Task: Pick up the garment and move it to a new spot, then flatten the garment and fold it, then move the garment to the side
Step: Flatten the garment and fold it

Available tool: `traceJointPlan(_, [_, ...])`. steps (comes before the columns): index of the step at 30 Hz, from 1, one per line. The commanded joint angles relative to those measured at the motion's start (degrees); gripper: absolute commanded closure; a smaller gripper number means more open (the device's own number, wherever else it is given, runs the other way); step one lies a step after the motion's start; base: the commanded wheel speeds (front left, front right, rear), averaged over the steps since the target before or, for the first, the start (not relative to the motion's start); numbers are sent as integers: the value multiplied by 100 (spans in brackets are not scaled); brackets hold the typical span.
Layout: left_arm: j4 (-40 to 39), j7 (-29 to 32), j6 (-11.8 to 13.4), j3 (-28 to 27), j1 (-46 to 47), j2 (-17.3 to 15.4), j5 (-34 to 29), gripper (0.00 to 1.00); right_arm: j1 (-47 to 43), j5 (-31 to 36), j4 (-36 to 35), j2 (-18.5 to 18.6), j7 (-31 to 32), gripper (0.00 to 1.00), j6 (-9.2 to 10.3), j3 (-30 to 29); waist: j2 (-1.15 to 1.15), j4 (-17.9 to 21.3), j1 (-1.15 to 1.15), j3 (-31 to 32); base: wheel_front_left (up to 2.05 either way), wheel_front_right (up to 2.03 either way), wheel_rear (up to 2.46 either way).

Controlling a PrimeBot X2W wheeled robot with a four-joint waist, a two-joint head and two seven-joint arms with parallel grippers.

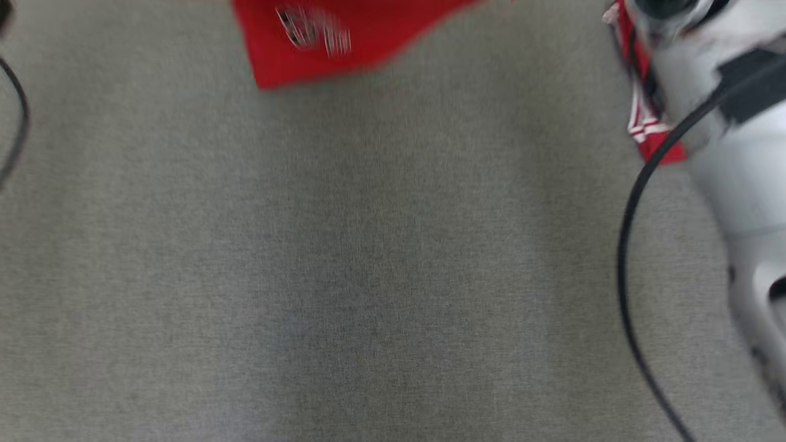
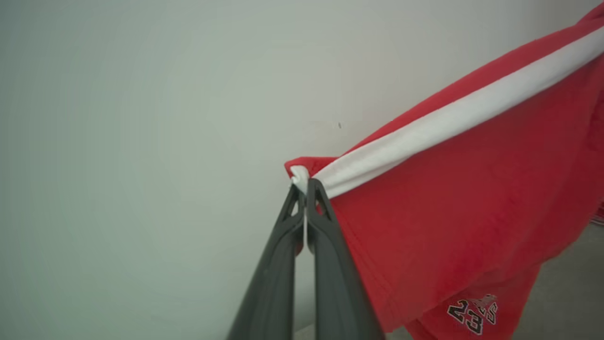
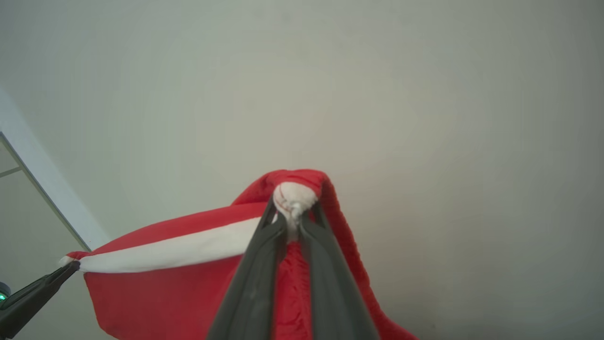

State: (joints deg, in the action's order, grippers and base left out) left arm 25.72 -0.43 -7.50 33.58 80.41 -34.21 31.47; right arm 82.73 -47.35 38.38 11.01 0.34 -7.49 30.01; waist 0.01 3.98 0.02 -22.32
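Move step in hand: left jaws and right jaws each clamped tight on a waistband corner, garment [image 2: 448, 212] hanging stretched between them over the far bench [image 1: 368, 276]. Next, I reckon: lower it onto bare bench, taut, for flattening.

Blurred frame. Pale right forearm [image 1: 737, 159] runs up the right side, with a black cable [image 1: 626, 245] looping beside it. Red garment [image 1: 331, 43]: white-printed corner well left of the wrist, striped part just beside the wrist's left. Gray surface [image 1: 344, 276] beneath.
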Motion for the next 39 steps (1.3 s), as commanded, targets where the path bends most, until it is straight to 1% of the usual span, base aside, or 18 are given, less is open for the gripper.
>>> traceJointPlan(1, [111,-23,10,56,289,-31,49,100,240,-38,141,44,-51,100,-1,-30,-1,-95,-2,-766,0,0,0])
traceJointPlan(3, [324,-118,9,124,872,67,173,100,765,-66,432,-1,-209,100,0,-123,-1,-138,-2,-920,0,0,0])
traceJointPlan(5, [527,-213,9,258,1396,127,155,100,1236,-17,698,-43,-375,100,0,-157,-1,-202,-2,-1053,0,0,0])
traceJointPlan(7, [760,-381,9,313,1818,307,257,100,1556,77,943,-34,-583,100,0,-137,-1,-293,-2,-1157,0,0,0])
traceJointPlan(10, [1128,-769,8,379,2276,492,251,100,1923,222,1189,-13,-988,100,0,-48,-1,-423,-2,-1233,0,0,0])
traceJointPlan(12, [1380,-1054,9,366,2425,576,224,100,2049,313,1290,-10,-1237,100,0,33,-1,-519,-2,-1286,0,0,0])
traceJointPlan(14, [1556,-1245,8,497,2410,621,46,100,2036,461,1333,-3,-1372,100,0,263,-1,-595,-2,-1323,0,0,0])
traceJointPlan(17, [1639,-1413,15,428,2128,688,81,100,1734,494,1267,-21,-1467,100,0,672,-1,-631,-2,-1302,0,0,0])
traceJointPlan(18, [1578,-1456,13,352,1833,676,153,100,1529,395,1122,38,-1509,100,0,855,-1,-667,-2,-1249,0,0,0])
traceJointPlan(21, [1281,-1486,23,186,1338,585,237,100,1091,228,838,181,-1534,100,0,1214,-1,-648,-2,-1146,0,0,0])
traceJointPlan(22, [1088,-1484,57,82,1090,603,252,100,889,153,732,277,-1542,100,0,1310,-1,-660,-2,-1090,0,0,0])
traceJointPlan(23, [1088,-1484,57,82,1090,603,252,100,889,153,732,277,-1542,100,0,1310,-1,-660,-2,-1090,0,0,0])
traceJointPlan(24, [931,-1475,80,9,789,575,271,100,708,67,604,320,-1547,100,0,1404,-1,-630,-2,-1047,0,0,0])
traceJointPlan(26, [498,-1476,207,-185,133,549,311,100,275,-102,330,471,-1550,100,0,1554,-1,-592,-2,-913,0,0,0])
traceJointPlan(29, [-266,-1478,482,-513,-872,459,415,100,-378,-318,-162,704,-1554,100,0,1711,-1,-515,-2,-703,0,0,0])
traceJointPlan(33, [-1297,-1479,864,-845,-2317,453,560,100,-1336,-601,-822,1057,-1557,100,0,2022,-1,-435,-2,-435,0,0,0])
traceJointPlan(36, [-1941,-1477,1134,-949,-3303,461,617,100,-1960,-777,-1288,1343,-1558,100,-1,2252,-1,-389,-2,-256,0,0,0])
traceJointPlan(39, [-2413,-1476,1366,-1022,-4138,555,673,100,-2579,-872,-1621,1605,-1558,100,-1,2333,-1,-386,-2,-61,0,0,0])
